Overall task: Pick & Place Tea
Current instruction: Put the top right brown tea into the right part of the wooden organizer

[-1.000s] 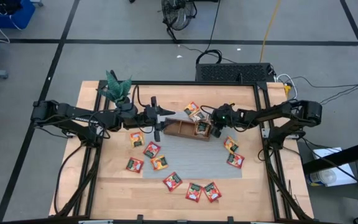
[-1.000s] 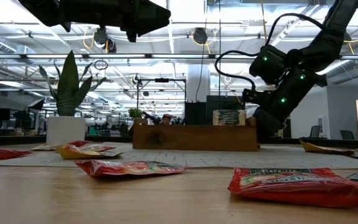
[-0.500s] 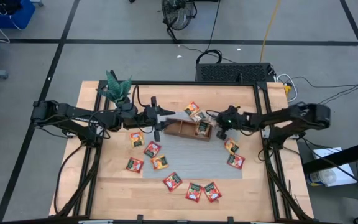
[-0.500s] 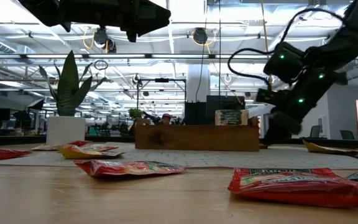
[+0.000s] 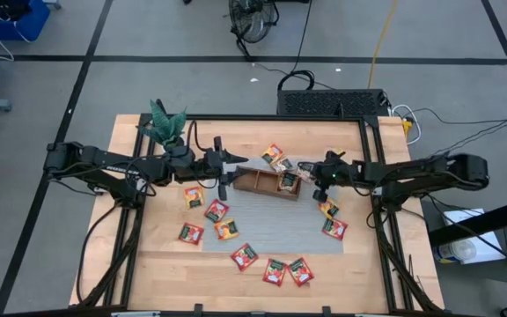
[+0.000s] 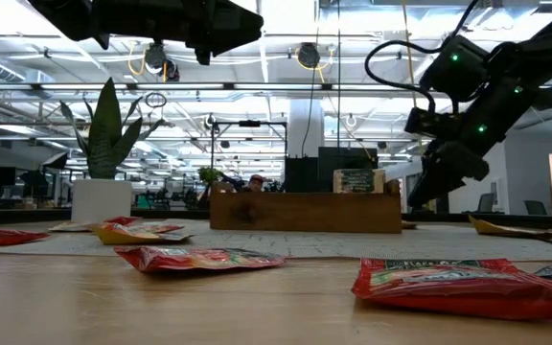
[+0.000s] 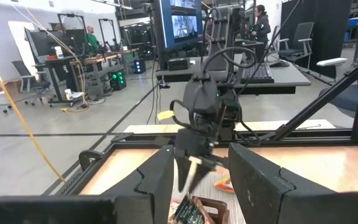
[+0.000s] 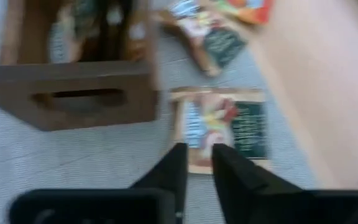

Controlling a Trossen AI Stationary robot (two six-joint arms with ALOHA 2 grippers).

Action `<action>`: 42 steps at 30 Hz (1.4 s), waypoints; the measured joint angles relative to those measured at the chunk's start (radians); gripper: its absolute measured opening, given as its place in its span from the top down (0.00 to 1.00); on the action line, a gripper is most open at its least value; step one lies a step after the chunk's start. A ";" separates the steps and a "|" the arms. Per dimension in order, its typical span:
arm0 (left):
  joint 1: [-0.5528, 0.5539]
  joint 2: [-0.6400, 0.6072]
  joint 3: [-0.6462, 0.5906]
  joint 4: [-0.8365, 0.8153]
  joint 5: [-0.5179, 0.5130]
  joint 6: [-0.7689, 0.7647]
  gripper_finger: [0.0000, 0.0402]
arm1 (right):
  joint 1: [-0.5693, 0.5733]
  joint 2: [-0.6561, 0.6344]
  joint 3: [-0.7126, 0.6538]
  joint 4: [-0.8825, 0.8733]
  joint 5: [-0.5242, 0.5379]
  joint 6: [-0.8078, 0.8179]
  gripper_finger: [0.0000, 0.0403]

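Note:
The brown wooden tray (image 5: 262, 183) stands on the grey mat at mid-table. One tea sachet (image 6: 356, 180) stands on edge in the tray's right compartment (image 5: 286, 180). Several red and orange tea sachets (image 5: 244, 256) lie flat on the mat and table around it. My right gripper (image 5: 306, 167) hangs just off the tray's right end, tilted down, fingers (image 8: 178, 163) a little apart, nothing between them. Past them lies a sachet (image 8: 219, 127) next to the tray's end wall (image 8: 73, 93). My left gripper (image 7: 197, 180) hovers level over the tray's left end (image 5: 224, 169), open.
A potted plant (image 5: 167, 123) stands at the table's far left corner. The mat (image 5: 271, 224) covers the table's middle. A dark frame (image 5: 372, 167) runs along the table's edges. Bare wood shows along the near edge (image 5: 253, 295).
My right gripper has risen from the mat just off the tray's right end and drawn back toward the table's right edge, tipping less steeply down. The sachet stays standing in the tray's right compartment. My left arm has kept still.

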 joint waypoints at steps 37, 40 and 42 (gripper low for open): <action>0.000 0.000 0.000 0.000 0.000 0.000 0.61 | 0.053 0.313 0.005 0.188 0.099 0.046 1.00; 0.000 0.000 0.000 0.000 0.000 0.000 0.61 | 0.076 0.290 0.004 0.201 0.112 0.028 1.00; 0.000 0.000 0.000 0.000 0.000 0.000 0.61 | 0.094 0.260 0.001 0.185 0.150 0.023 1.00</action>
